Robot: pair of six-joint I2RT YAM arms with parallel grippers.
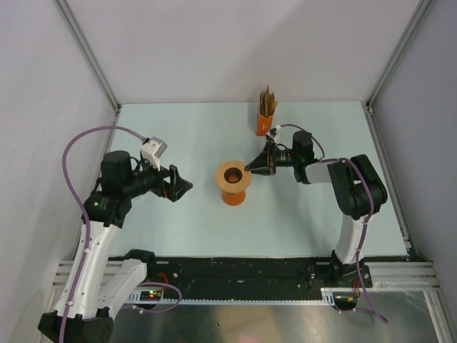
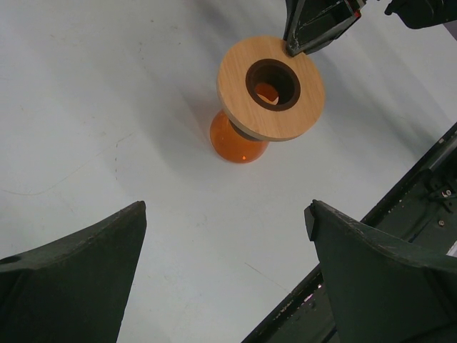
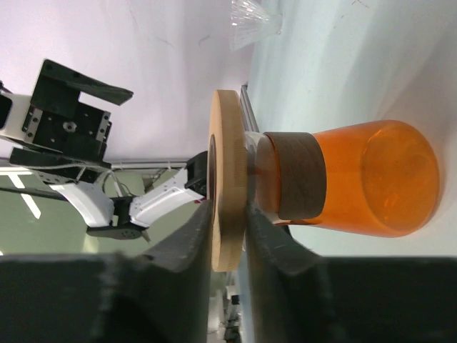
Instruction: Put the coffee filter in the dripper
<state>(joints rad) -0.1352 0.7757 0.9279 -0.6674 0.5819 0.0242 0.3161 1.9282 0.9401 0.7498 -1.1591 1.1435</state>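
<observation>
A flat round wooden disc (image 1: 223, 180) (image 2: 239, 100) (image 3: 227, 143) with a dark centre hole lies on top of an orange glass beaker (image 1: 234, 198) (image 2: 230, 143) (image 3: 371, 179) at mid-table. My right gripper (image 1: 249, 168) (image 3: 228, 209) reaches in from the right, shut on the disc's rim with a finger against each face. A bit of clear plastic shows small at the top edge of the right wrist view. No single coffee filter is in view. My left gripper (image 1: 184, 187) (image 2: 225, 209) hovers open and empty, left of the beaker.
A small orange box (image 1: 266, 123) holding a bunch of brown papers stands at the back of the table, behind the right gripper. Grey walls and metal posts (image 1: 93, 53) enclose the table on three sides. A black rail (image 1: 243, 268) runs along the near edge.
</observation>
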